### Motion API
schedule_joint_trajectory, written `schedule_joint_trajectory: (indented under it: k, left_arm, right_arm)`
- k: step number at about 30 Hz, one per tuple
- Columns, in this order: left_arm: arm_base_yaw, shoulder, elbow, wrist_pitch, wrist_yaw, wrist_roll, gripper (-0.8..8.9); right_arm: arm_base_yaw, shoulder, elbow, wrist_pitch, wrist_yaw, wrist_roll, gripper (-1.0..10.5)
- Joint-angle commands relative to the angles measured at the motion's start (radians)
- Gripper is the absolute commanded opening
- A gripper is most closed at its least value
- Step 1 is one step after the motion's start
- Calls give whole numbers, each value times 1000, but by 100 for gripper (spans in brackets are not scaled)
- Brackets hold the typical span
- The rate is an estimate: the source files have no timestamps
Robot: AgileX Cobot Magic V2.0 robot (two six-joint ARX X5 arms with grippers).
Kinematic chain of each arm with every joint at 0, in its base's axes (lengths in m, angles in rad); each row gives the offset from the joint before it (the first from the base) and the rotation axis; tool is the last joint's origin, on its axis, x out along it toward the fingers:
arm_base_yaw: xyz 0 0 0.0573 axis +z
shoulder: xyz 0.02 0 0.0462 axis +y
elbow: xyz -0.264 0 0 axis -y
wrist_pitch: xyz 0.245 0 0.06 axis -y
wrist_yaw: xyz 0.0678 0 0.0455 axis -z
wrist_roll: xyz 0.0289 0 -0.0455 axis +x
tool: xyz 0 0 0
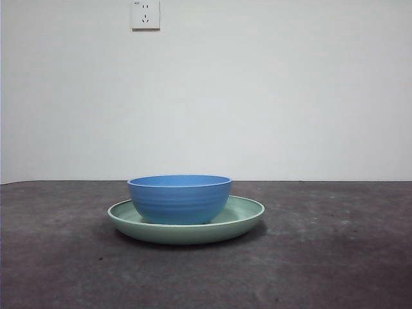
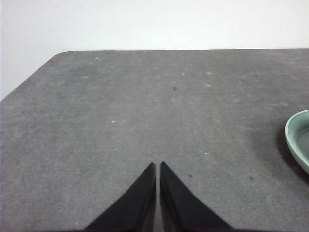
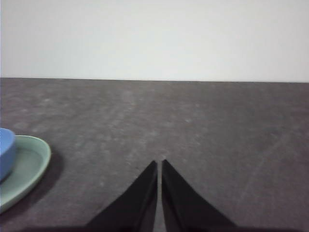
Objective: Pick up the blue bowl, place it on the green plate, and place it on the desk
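The blue bowl [image 1: 179,199] stands upright inside the green plate [image 1: 248,215] on the desk [image 1: 335,257], in the middle of the front view. The right wrist view shows an edge of the bowl [image 3: 6,152] in the plate [image 3: 30,166], off to one side of my right gripper [image 3: 159,164], which is shut and empty, apart from them. My left gripper [image 2: 158,166] is shut and empty over bare desk; only the plate's rim [image 2: 295,140] shows at the edge of its view. Neither gripper appears in the front view.
A white wall stands behind the desk, with a wall socket [image 1: 145,14] high up. The desk's rounded far corner [image 2: 60,54] shows in the left wrist view.
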Motion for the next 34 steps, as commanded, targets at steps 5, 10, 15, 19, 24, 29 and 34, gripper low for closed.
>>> schedule_joint_trajectory:
  k: [5,10,15,19,24,29,34]
  left_arm:
    - [1,-2,-21,-6,-2,-3,15]
    - [1,-2,-21,-6,-2,-3,15]
    - [1,-2,-21,-6,-2,-3,15]
    - [1,-2,-21,-6,-2,-3,15]
    - [1,-2,-21,-6,-2,-3,15]
    - [1,-2,-21,-6,-2,-3,15]
    - [1,-2,-21,-6,-2,-3,15]
  right_arm:
    - [1,-4,-5,-65,19,14,8]
    - [1,-4,-5,-127,24,13,8]
    - [1,-4,-5,-112,23,13,8]
    - [1,-4,-5,-113,23,13,8]
    - [1,-4,-5,-113,23,13,8]
    - [1,-4,-5,-113,23,13,8]
    - [1,-4,-5,-113,23,13,9]
